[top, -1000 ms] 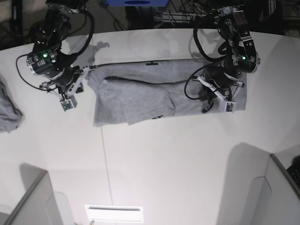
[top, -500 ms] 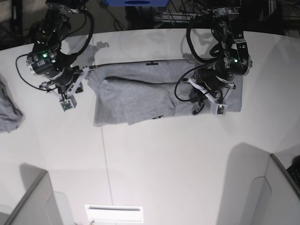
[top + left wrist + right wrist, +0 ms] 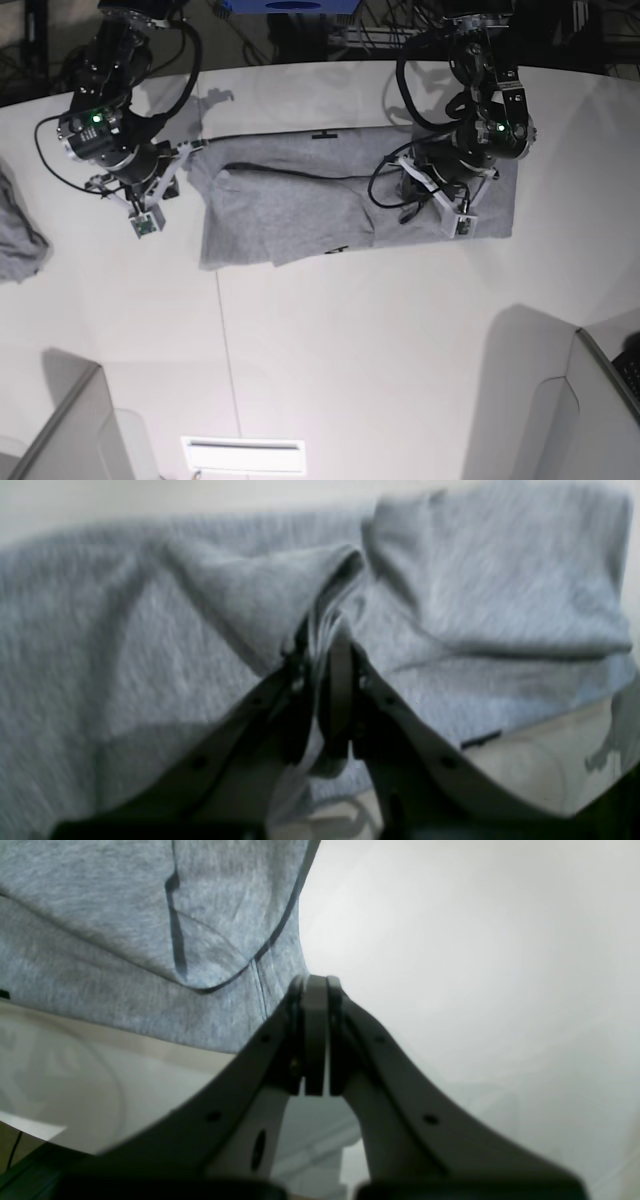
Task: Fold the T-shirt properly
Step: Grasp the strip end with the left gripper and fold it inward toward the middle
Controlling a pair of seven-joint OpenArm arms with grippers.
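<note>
The heather-grey T-shirt (image 3: pixel 290 200) lies partly folded across the white table, plain side up, with small black marks at its edges. My left gripper (image 3: pixel 405 165) is over the shirt's right part. The left wrist view shows this gripper (image 3: pixel 325 645) shut on a raised fold of the T-shirt (image 3: pixel 150 630). My right gripper (image 3: pixel 188 150) is at the shirt's left edge. In the right wrist view it (image 3: pixel 314 982) is shut and holds nothing, with the T-shirt's hem (image 3: pixel 150 940) just beside its tips.
A smaller grey cloth lump (image 3: pixel 15 235) lies at the table's left edge. Grey bin walls stand at the bottom left (image 3: pixel 70 430) and bottom right (image 3: pixel 590 410). A white slotted plate (image 3: pixel 243 455) sits at the front edge. Cables hang by both arms.
My left arm has moved left over the shirt with the pinched cloth, and the shirt's right edge has drawn in slightly. My right arm has not moved.
</note>
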